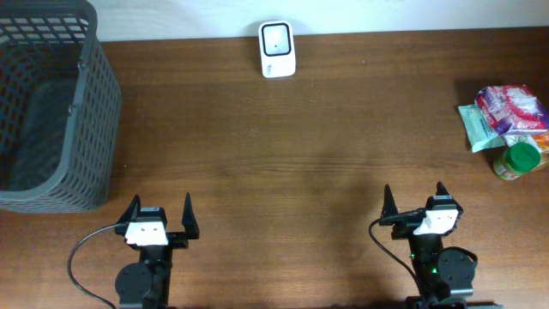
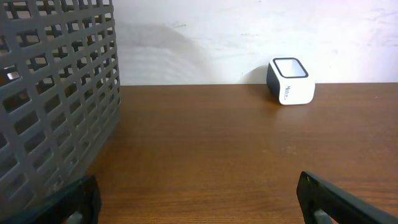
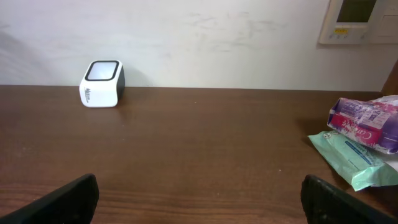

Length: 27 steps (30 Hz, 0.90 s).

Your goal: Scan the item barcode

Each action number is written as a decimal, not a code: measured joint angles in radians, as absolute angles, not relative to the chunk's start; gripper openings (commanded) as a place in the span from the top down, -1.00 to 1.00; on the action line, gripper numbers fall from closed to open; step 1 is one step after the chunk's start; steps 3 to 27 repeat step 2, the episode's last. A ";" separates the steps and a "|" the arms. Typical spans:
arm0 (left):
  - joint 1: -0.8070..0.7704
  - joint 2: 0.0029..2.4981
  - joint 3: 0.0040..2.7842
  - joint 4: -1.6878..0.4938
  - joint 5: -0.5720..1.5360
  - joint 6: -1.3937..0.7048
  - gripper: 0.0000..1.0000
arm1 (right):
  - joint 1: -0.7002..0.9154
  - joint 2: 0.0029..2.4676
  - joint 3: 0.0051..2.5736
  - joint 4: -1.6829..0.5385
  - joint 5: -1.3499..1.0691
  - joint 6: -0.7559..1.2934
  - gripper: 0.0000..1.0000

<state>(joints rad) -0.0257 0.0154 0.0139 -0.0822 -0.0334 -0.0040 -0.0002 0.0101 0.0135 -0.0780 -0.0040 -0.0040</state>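
Note:
A white barcode scanner (image 1: 277,49) with a dark window stands at the table's far edge, also seen in the left wrist view as the scanner (image 2: 291,81) and in the right wrist view as the scanner (image 3: 102,83). At the right edge lie the items: a purple-and-pink packet (image 1: 509,107), a pale green wipes pack (image 1: 477,126) and a green-lidded jar (image 1: 518,160). The packet (image 3: 367,121) and wipes pack (image 3: 351,157) show in the right wrist view. My left gripper (image 1: 161,209) and right gripper (image 1: 414,196) rest open and empty at the near edge.
A tall dark grey mesh basket (image 1: 51,112) fills the far left corner, and the basket (image 2: 53,99) stands close on the left in the left wrist view. A white wall panel (image 3: 360,20) hangs behind the table at the right.

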 measured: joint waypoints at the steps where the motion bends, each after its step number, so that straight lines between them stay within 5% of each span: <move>1: -0.026 0.016 0.014 -0.082 -0.033 -0.004 -0.98 | 0.000 0.010 0.014 -0.078 -0.004 -0.004 -0.97; 27: -0.026 0.015 0.014 -0.082 -0.033 -0.004 -0.98 | 0.000 0.010 0.014 -0.078 -0.004 -0.005 -0.97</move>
